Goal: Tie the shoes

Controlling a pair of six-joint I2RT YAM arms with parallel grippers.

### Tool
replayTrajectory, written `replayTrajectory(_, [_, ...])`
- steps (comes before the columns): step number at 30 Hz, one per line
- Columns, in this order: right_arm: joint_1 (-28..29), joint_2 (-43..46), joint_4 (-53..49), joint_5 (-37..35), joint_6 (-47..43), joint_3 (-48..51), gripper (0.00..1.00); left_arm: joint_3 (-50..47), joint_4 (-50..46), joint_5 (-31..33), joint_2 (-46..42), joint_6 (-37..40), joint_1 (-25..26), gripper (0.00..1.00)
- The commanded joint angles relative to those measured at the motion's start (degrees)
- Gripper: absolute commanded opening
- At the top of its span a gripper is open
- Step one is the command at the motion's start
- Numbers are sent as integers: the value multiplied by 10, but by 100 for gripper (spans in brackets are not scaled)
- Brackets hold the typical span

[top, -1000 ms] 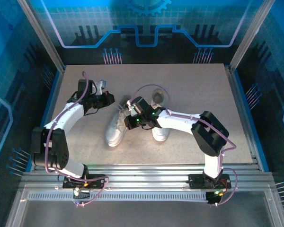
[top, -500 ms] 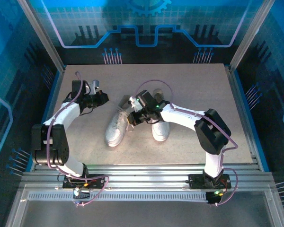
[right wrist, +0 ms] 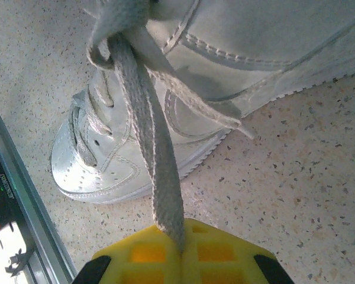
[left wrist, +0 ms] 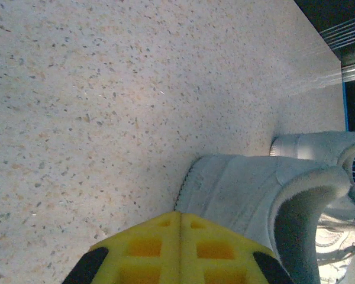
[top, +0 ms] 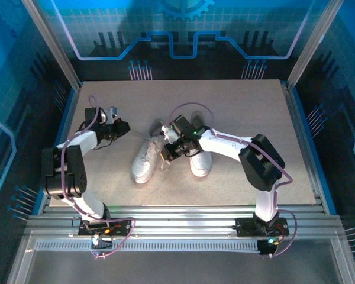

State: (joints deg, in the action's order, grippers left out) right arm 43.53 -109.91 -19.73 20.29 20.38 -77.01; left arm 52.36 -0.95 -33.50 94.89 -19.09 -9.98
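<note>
Two white low-top lace-up shoes sit mid-way across the speckled grey bench [top: 236, 100], toes toward the arms: the left-hand shoe [top: 143, 163] angled, the right-hand shoe [top: 200, 164] just beside it. The right end effector [right wrist: 180, 239] is clamped on a flat white lace [right wrist: 151, 160] that runs straight up to a crossing in the lacing. A second lace end [right wrist: 225, 115] lies loose. The left end effector [left wrist: 180, 222] has its fingers pressed together on another lace, pulled taut, near a shoe's heel. A bow is being drawn tight, so the left-hand shoe looks nearly tied. The last tightening and the other shoe appear to remain.
</note>
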Motion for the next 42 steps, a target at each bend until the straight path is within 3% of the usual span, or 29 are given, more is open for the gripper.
replayTrajectory(1, [-11,-13,-24,18,-14,-23,0,-14,37,-18,19,-15,-10,0])
replayTrajectory(9, [-16,-26,-17,32,-10,-22,0,-24,66,-30,34,-40,-25,0])
replayTrajectory(10, [-18,-25,-16,34,-8,-25,2,-21,62,-38,32,-43,-25,5])
replayTrajectory(11, [-21,-25,-17,40,-8,-29,16,-19,56,-44,32,-46,-25,15])
replayTrajectory(12, [-27,-25,-24,46,-7,-37,38,-20,47,-46,26,-47,-25,25])
replayTrajectory(13, [-34,-25,-34,53,-8,-47,49,-22,39,-46,17,-48,-25,32])
replayTrajectory(16, [-53,-17,-62,66,-20,-70,58,-41,10,-33,-28,-44,-25,38])
replayTrajectory(23, [-100,-16,-85,39,-35,-110,57,-127,-89,26,-150,-96,-13,32])
replayTrajectory(28, [-112,-92,-89,30,-44,-195,51,-203,-117,55,-241,-143,46,30])
replayTrajectory(35, [-112,-167,-100,42,-68,-276,47,-252,-103,74,-248,-194,137,30])
replayTrajectory(39, [-113,-173,-80,77,-82,-271,47,-248,-107,94,-268,-211,186,30])
replayTrajectory(42, [-113,-147,-57,91,-91,-238,47,-231,-142,114,-286,-189,189,32])
